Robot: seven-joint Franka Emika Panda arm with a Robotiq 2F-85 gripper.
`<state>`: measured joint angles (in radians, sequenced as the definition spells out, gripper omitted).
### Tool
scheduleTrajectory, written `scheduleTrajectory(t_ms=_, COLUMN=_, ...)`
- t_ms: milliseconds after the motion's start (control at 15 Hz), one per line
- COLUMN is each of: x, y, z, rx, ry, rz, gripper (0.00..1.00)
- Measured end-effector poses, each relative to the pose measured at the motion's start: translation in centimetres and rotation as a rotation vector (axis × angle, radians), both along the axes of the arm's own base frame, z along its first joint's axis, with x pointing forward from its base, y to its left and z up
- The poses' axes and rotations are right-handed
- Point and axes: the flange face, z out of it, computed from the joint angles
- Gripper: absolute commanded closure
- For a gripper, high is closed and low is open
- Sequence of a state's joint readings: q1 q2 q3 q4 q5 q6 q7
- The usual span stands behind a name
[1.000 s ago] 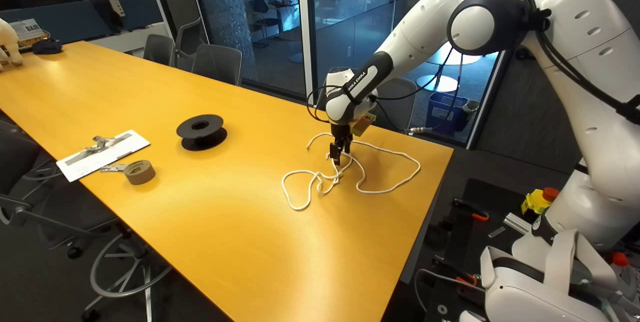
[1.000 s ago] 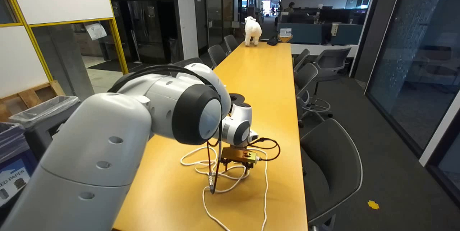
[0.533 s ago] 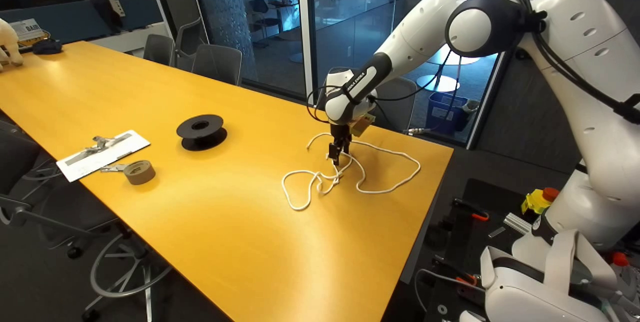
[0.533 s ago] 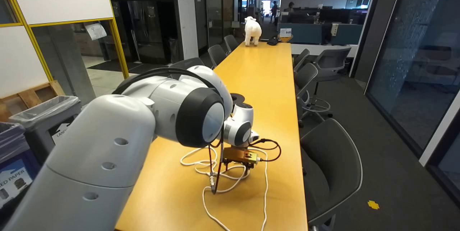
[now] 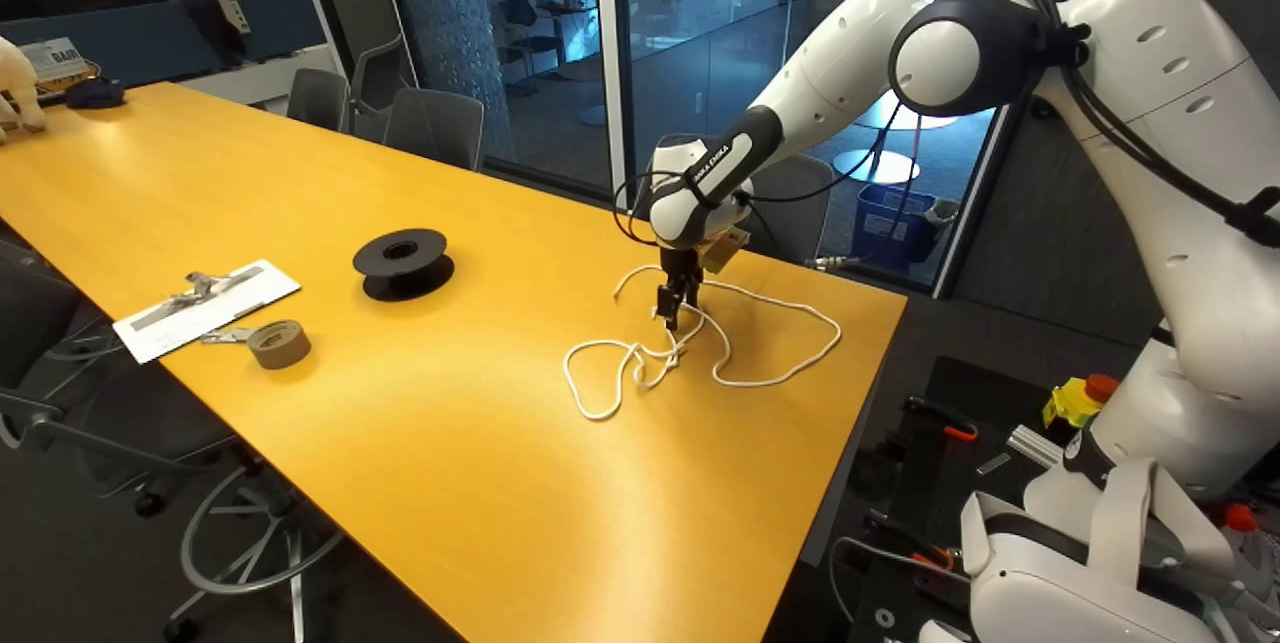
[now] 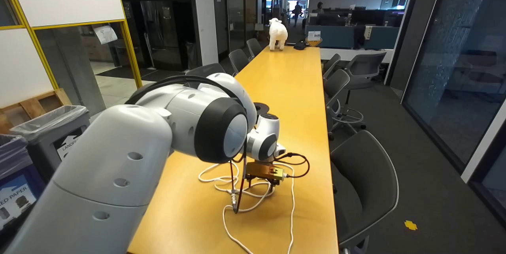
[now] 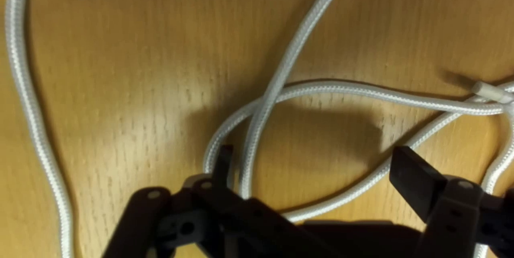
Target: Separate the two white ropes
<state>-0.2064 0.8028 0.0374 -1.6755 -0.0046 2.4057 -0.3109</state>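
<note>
White ropes lie crossed and tangled on the yellow-brown table (image 5: 480, 483). In an exterior view one loop (image 5: 597, 416) spreads to the left and a wider loop (image 5: 752, 384) to the right; rope also shows in an exterior view (image 6: 292, 214). I cannot trace which strand belongs to which rope. My gripper (image 5: 678, 308) points down low over the crossing. In the wrist view my gripper (image 7: 313, 151) is open. Two crossing strands (image 7: 282, 69) run by its left finger, and another strand (image 7: 341, 200) passes between the fingers and under the right one. A rope end (image 7: 492, 92) lies at right.
A black spool (image 5: 400, 258) stands farther along the table. A brown tape roll (image 5: 280, 344) and a white board with metal pieces (image 5: 210, 308) lie near the table's long edge. Chairs (image 6: 367, 190) stand alongside. The table's end edge is close to the right loop.
My arm's upper links have sunk slightly and the gripper has moved down a very little. The ropes have not visibly moved. A person appears far in the background.
</note>
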Motion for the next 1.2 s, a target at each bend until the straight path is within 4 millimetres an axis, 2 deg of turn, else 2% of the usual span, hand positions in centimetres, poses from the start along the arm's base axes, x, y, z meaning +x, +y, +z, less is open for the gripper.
scheduleTrajectory(t_ms=267, x=0.03, y=-0.19, z=0.06, rx=0.000, ry=-0.002, rz=-0.003, gripper=0.51)
scheduleTrajectory(t_ms=667, x=0.54, y=-0.74, z=0.71, rx=-0.004, ry=-0.018, rz=-0.009, gripper=0.95)
scheduleTrajectory(t_ms=800, x=0.56, y=-0.74, z=0.73, rx=-0.004, ry=-0.019, rz=-0.009, gripper=1.00)
scheduleTrajectory(t_ms=1200, x=0.61, y=-0.67, z=0.75, rx=-0.004, ry=-0.022, rz=-0.009, gripper=0.98)
